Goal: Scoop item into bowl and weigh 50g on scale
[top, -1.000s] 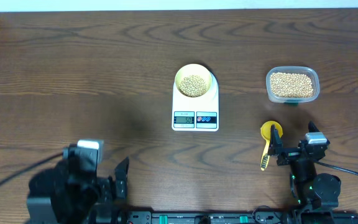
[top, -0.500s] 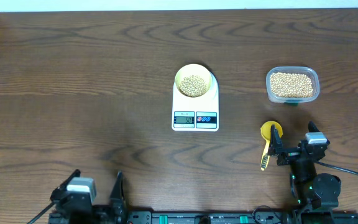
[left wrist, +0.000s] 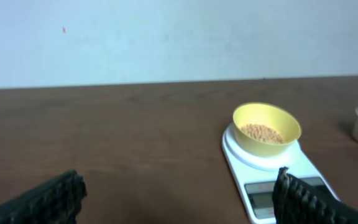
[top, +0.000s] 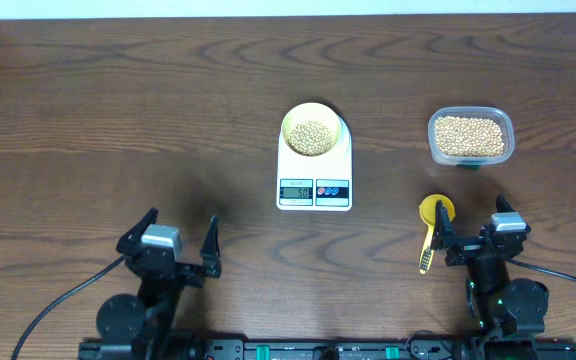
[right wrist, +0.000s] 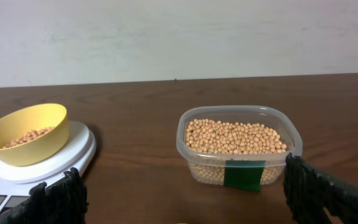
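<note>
- The beans (top: 313, 136) make a small heap in the pale-yellow bowl (top: 290, 120), which sits on the back half of the white scale (top: 314, 172) at the centre of the overhead view.
- Many more beans fill the clear tub (top: 432, 138) at the right of the frame, well apart from the scale.
- The display (top: 296, 190) shows digits, but they are too small to read, so it cannot be told whether 50 g has been reached.
- The yellow measuring spoon (top: 430, 228) lies on the table below the tub, in no grip. Scooping looks finished or paused.
- The left gripper (top: 181, 222), at the lower left, has its jaws spread wide and holds nothing.
- The right gripper (top: 471, 212), at the lower right, is also spread wide and empty. Its near finger is well above the spoon, not touching it.
- Probably all that is left is to check the reading, then add or remove a few beans if it is off.
- The table (top: 118, 100) is dark wood grain with no spilled beans in sight. Behind it, the wrist views show a plain pale wall (left wrist: 166, 37).
</note>
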